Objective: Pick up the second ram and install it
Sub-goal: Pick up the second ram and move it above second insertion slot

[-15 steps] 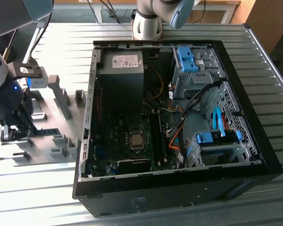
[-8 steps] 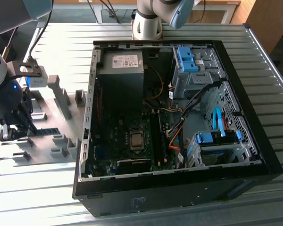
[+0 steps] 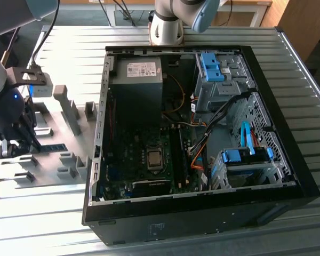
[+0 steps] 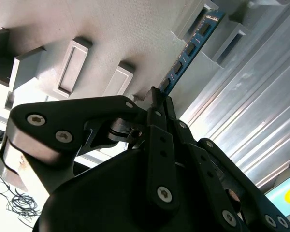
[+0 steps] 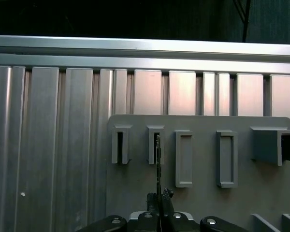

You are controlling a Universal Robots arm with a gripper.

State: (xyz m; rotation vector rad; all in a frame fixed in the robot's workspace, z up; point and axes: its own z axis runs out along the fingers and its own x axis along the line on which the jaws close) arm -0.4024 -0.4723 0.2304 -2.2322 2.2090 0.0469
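Note:
The second ram [image 4: 189, 47] is a slim blue stick with black chips, held on edge above the grey holder plate [image 4: 101, 38]. Its far end is above a slotted block [image 5: 155, 145]. In the first wrist view the ram [image 5: 158, 166] shows edge-on as a thin dark line. My gripper [image 4: 158, 96] is at the stick's near end, its black fingers [image 4: 157, 125] closed together on it. In the exterior view the gripper [image 3: 28, 143] hangs over the plate at the exterior view's left, with the ram [image 3: 53, 146] reaching out from it. The motherboard [image 3: 149, 160] lies inside the open computer case [image 3: 202, 213].
The grey holder plate [image 3: 69, 154] carries several upright blocks and empty slots [image 5: 183, 157]. It lies on a ribbed metal table [image 3: 53, 213]. The case holds a power supply [image 3: 137, 80], blue drive brackets [image 3: 210, 66], orange and blue cables [image 3: 200, 154], and tall walls.

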